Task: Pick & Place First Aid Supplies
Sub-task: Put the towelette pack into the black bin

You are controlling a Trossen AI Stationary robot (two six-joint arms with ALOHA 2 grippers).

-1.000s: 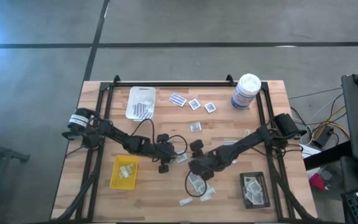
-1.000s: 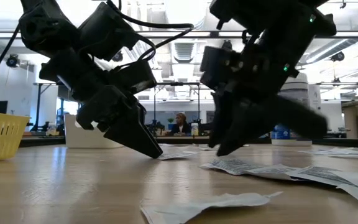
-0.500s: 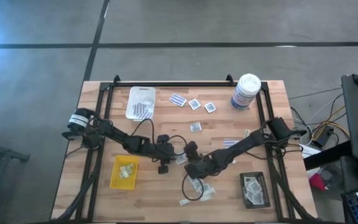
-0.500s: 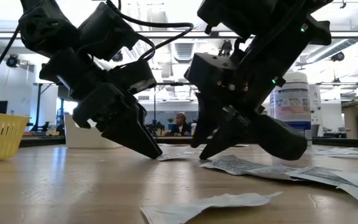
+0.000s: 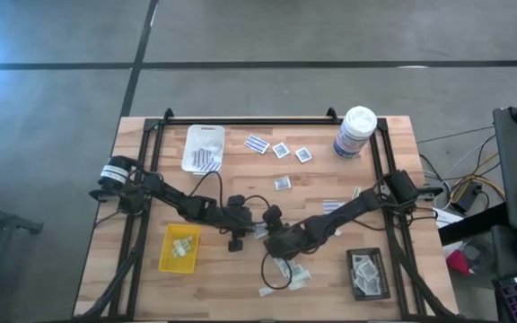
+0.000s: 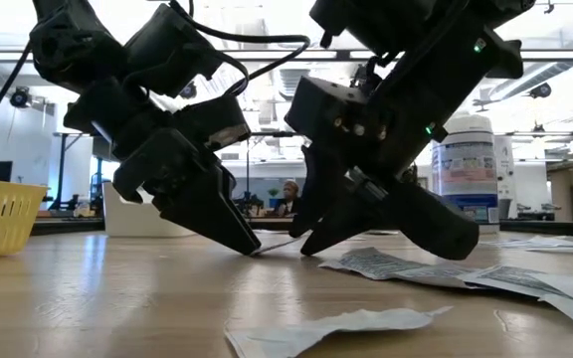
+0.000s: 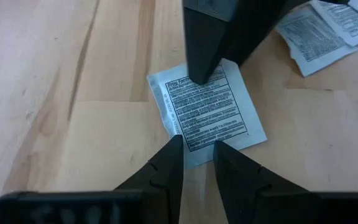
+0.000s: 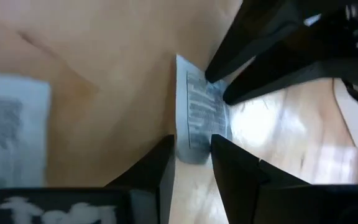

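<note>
Left gripper [image 5: 252, 223]: just left of the frame's centre in the high view, tips down on the table [image 5: 151, 278]; the left wrist view shows its fingers [image 7: 166, 171] nearly together, over the near edge of a white printed packet [image 7: 207, 115].
Right gripper [image 5: 270, 226]: just right of the left one, meeting it over the same packet; in the right wrist view its fingers [image 8: 157, 171] stand either side of the packet's edge with a narrow gap, apparently closing on it.
Contested packet: lies flat on the wood at the table's middle, one gripper tip at each end.
Loose packets [image 5: 287, 269]: a heap below the right gripper, lower centre of the high view.
Dark-centred squares [image 5: 281, 150]: upper centre, beside a blue-striped strip [image 5: 258, 144].
White tray [image 5: 204, 146]: upper left, holding striped strips.
Yellow tray [image 5: 179, 247]: lower left, holding pale strips.
Black tray [image 5: 367, 273]: lower right, holding square packets.
Canister [image 5: 355, 133]: upper right, upright.
</note>
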